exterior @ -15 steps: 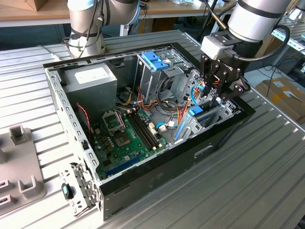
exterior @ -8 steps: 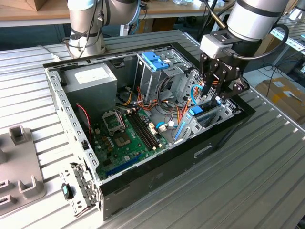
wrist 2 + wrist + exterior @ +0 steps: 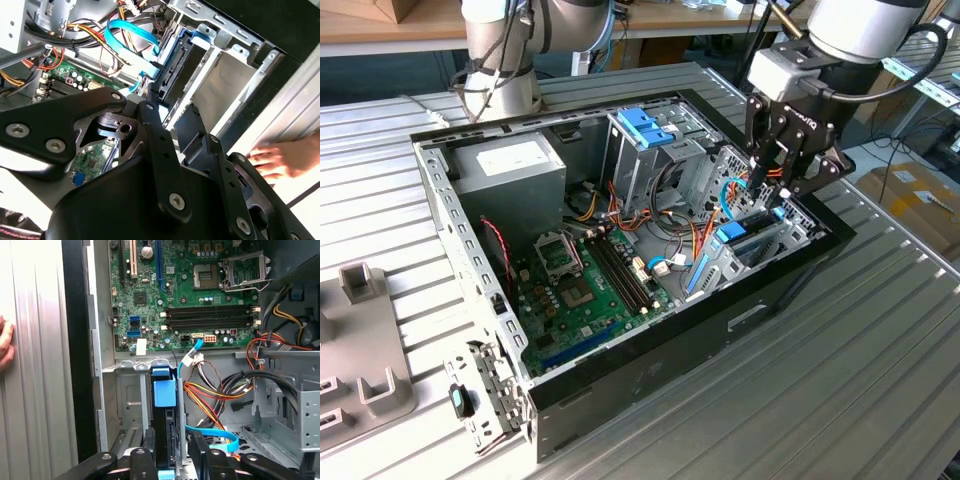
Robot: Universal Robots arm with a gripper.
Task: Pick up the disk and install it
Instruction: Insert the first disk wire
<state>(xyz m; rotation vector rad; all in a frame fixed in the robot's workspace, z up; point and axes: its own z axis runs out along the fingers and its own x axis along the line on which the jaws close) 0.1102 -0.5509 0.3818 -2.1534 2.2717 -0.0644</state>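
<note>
**Blue-edged disk on end in its bay, gripper over it**

Steel walls of the drive bay (image 3: 129, 400) flank the disk (image 3: 166, 432), which stands on edge in the slot at a corner of the case, on the exterior view's right. I judge that edgewise pose to be how the bay takes it: the blue carrier frame rides between the rails, and its blue tab (image 3: 165, 392) faces the open side, where it can be reached. The computer case (image 3: 790, 290) lies on its side on the ribbed table (image 3: 880, 380) with the panel off, which lets the arm work from above. The gripper (image 3: 772, 205) hangs directly over the slot, pointing down, and in the first wrist view the disk runs straight in under its middle. The gripper does not clamp the disk yet but merely stands over it, part open. A light blue data cable (image 3: 215, 436) loops just beside the bay, apart from the disk. A person's hand (image 3: 280, 157) rests on the table beside the case — well clear of the gripper.
</note>
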